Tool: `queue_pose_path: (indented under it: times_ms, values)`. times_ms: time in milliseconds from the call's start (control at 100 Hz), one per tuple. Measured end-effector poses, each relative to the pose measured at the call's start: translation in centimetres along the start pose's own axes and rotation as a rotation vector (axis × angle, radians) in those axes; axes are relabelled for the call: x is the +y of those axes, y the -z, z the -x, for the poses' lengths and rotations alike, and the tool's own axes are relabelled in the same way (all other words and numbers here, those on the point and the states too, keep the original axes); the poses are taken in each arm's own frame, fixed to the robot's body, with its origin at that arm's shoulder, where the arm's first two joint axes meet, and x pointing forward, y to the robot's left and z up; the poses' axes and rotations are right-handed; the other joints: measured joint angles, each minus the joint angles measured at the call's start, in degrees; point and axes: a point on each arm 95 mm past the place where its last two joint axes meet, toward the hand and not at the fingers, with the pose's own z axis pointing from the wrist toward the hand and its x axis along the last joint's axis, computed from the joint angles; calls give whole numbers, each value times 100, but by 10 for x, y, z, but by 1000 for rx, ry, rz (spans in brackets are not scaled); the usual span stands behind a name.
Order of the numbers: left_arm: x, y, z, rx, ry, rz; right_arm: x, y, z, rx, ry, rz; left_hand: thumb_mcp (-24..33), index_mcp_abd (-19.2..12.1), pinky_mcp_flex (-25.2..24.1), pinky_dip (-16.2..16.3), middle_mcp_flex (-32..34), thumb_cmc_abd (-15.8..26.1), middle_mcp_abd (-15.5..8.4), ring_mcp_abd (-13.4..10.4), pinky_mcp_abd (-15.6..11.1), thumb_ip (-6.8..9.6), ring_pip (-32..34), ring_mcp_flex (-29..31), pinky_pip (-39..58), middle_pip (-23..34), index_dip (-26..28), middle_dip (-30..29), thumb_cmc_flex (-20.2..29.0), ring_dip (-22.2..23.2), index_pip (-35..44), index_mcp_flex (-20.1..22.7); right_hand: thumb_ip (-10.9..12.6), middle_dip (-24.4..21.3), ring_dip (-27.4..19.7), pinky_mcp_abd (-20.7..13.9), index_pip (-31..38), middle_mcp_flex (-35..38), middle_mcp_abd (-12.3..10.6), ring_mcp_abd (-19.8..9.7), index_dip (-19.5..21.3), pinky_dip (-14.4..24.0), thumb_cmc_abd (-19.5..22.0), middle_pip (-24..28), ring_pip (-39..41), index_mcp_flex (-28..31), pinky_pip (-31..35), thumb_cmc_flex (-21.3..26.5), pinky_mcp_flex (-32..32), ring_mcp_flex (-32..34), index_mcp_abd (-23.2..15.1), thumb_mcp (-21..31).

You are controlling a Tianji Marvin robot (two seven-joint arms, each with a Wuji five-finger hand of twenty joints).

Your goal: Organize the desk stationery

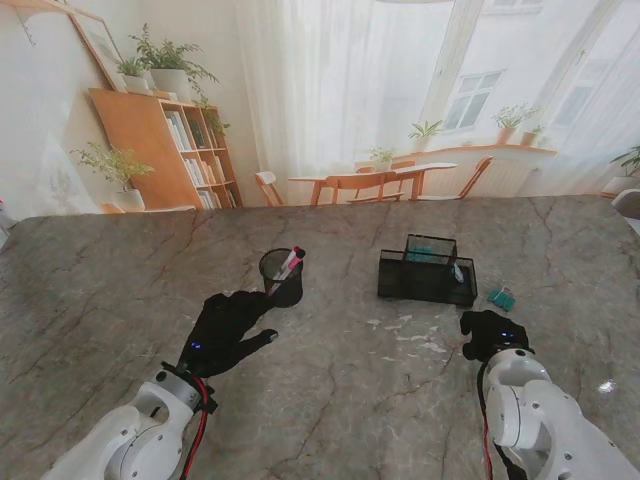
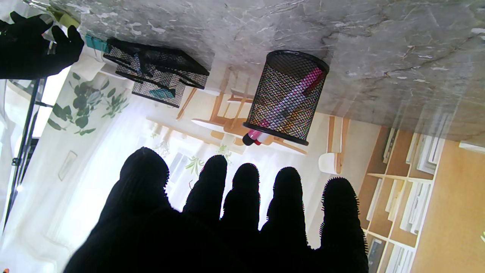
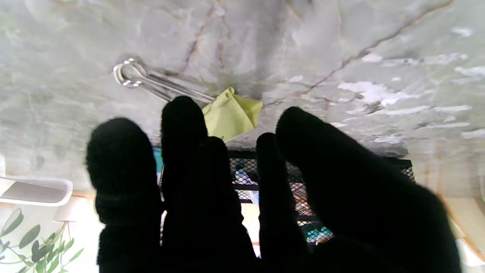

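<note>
Reaching with spread fingers, the right hand [image 3: 242, 197] hovers over the yellow-green binder clip [image 3: 231, 115] lying on the grey marble surface [image 3: 341, 45]; a shallow pinch could skid it aside.

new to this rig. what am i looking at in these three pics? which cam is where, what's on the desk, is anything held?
A two-armed robot with black-gloved five-finger hands. The wide picture comes from its stand, looking down; the other two come from wrist cameras and appear upside down. On the marble table stand a mesh pen cup holding a pink marker, and a black mesh organizer, with a teal clip beside it. The left hand is open, holding nothing. The right hand reaches at a yellow binder clip; whether it grips it is unclear.
</note>
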Motion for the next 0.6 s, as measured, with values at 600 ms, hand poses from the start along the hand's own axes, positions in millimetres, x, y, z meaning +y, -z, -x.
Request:
queue_pose_path:
  times_ms: [600]
  values:
    - [1, 0, -1, 3, 5, 4, -8, -10, 10, 0, 70, -52, 0, 1, 0, 0, 0, 1, 0, 0, -1, 0, 0, 0, 0, 0, 0, 0, 0, 0, 0, 0, 2, 221, 296, 482, -1188, -1963, 360, 722, 331, 1650, 521, -731, -1289, -1730, -753, -548, -3801, -3402, 29, -1239]
